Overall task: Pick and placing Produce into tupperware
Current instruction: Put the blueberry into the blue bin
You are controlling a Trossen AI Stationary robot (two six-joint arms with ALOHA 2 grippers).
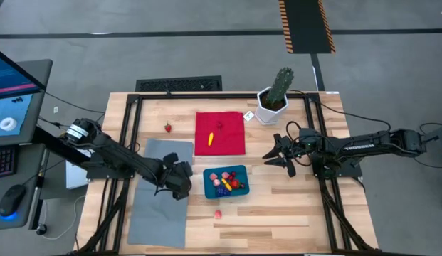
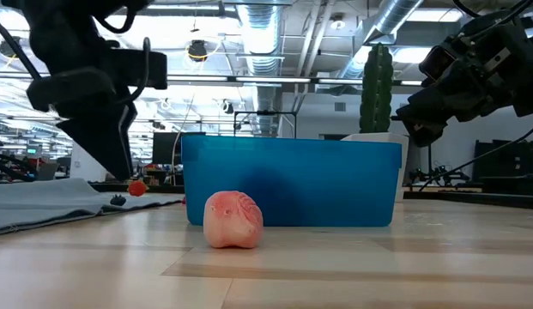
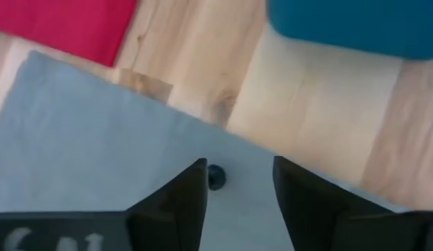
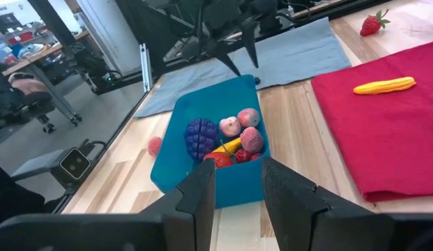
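The teal tupperware (image 1: 225,182) stands on the table and holds several toy pieces: a dark purple cluster (image 4: 200,137), pink pieces, red ones and a yellow one. A pink piece (image 1: 218,212) lies on the wood in front of it. A small dark blue ball (image 3: 216,176) lies on the grey mat (image 1: 160,192). My left gripper (image 3: 238,185) is open above it, and the ball is close to one finger. My right gripper (image 1: 279,158) is open and empty to the right of the tupperware, clear of the table. A yellow banana piece (image 1: 211,139) lies on the red cloth (image 1: 221,133).
A strawberry (image 1: 168,128) lies on the wood left of the red cloth, and a small red piece (image 1: 221,124) lies on the cloth. A green cactus in a white pot (image 1: 274,99) stands at the far right. A black frame borders the table.
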